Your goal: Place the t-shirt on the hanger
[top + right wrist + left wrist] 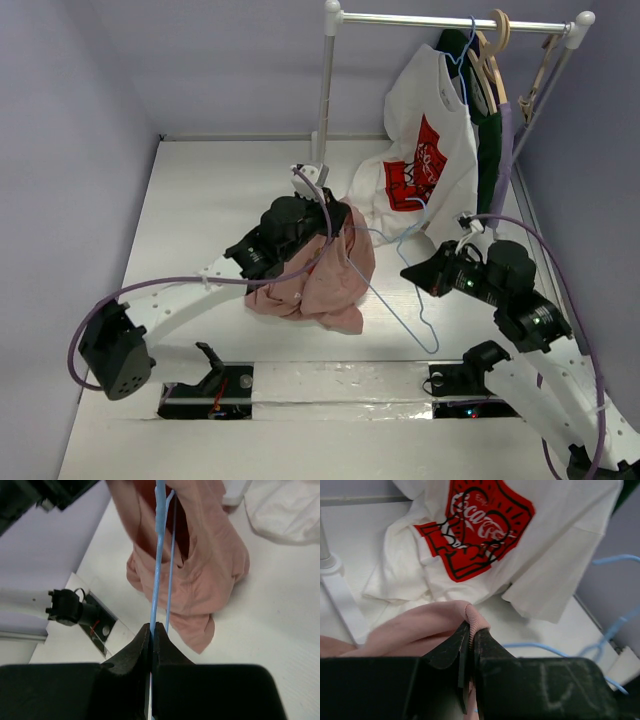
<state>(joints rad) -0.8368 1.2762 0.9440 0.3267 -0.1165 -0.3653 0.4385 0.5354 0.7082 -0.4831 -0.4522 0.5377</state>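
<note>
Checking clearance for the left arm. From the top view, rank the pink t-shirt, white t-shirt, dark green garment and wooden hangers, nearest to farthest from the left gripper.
1. Pink t-shirt: pinched by the left gripper, jaws shut on it.
2. White t-shirt: just to its right.
3. Dark green garment: farther right, behind the white one.
4. Wooden hangers: top right, farthest.

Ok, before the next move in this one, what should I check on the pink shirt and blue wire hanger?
1. Left gripper shut on the dusty-pink t-shirt's ribbed collar: ok.
2. Right gripper shut on the thin light-blue wire hanger: ok.
3. Hanger arm inside the collar opening: cannot tell; fabric folds hide it.
4. T-shirt hanging free of the white table: not ok, its lower part lies bunched there.
5. Hanger clear of the white t-shirt with red print: cannot tell from the top view.
</note>
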